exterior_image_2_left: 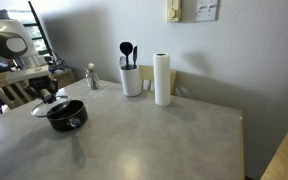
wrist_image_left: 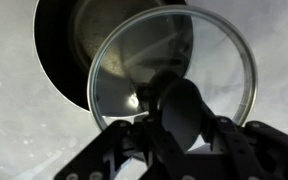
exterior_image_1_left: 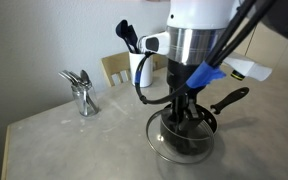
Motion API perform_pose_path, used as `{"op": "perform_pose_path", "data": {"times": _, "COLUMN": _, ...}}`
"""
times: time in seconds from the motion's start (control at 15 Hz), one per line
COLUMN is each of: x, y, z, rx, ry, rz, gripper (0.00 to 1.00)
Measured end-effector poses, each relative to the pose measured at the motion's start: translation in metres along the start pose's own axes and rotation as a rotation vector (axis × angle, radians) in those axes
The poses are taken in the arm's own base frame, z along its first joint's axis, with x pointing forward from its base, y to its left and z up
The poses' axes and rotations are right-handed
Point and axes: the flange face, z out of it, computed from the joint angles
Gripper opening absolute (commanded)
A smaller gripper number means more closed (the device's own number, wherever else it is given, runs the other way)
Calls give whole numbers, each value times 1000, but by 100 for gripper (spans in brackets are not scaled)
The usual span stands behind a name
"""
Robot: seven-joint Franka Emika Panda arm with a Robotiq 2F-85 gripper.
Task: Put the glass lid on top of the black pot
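The gripper [wrist_image_left: 184,112] is clamping on the dark knob of the glass lid [wrist_image_left: 189,55], a finger pressing in on each side. The lid is hanging partly over the black pot [wrist_image_left: 59,45], offset toward 4 o'clock of it in the wrist view, so a crescent of the pot's mouth is showing open at 10 o'clock. Whether the lid's rim is touching the pot's rim, I cannot tell.

In an exterior view the pot [exterior_image_2_left: 68,116] is sitting near the table's [exterior_image_2_left: 164,140] far corner, with a wide stretch of bare top running away at 3 and 5 o'clock. A white holder [exterior_image_2_left: 131,80] with black utensils and a paper towel roll [exterior_image_2_left: 162,80] are standing by the wall at 1 o'clock, well apart from the pot. In an exterior view the pot's long handle [exterior_image_1_left: 230,99] is pointing toward 2 o'clock, and a shiny jar of cutlery is standing at 10 o'clock.

The lid is clear, round and flat with a thin bright metal rim; the pot is shallow and black-walled; the table is pale and mottled – stone-like.
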Motion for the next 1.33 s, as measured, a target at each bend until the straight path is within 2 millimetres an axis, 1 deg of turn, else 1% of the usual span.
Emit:
{"op": "perform_pose_path", "data": {"times": 0.07, "x": 0, "y": 0, "z": 0, "rx": 0, "ry": 0, "rz": 0, "gripper": 15}}
{"op": "perform_pose_path", "data": {"times": 0.4, "x": -1, "y": 2, "z": 1, "rx": 0, "ry": -2, "rz": 4, "gripper": 15}}
{"op": "perform_pose_path", "data": {"times": 0.67, "x": -5, "y": 8, "z": 1, "rx": -6, "ry": -5, "rz": 11, "gripper": 15}}
{"op": "perform_pose_path", "data": {"times": 1.33, "x": -21, "y": 41, "z": -2, "rx": -45, "ry": -16, "rz": 33, "gripper": 15}}
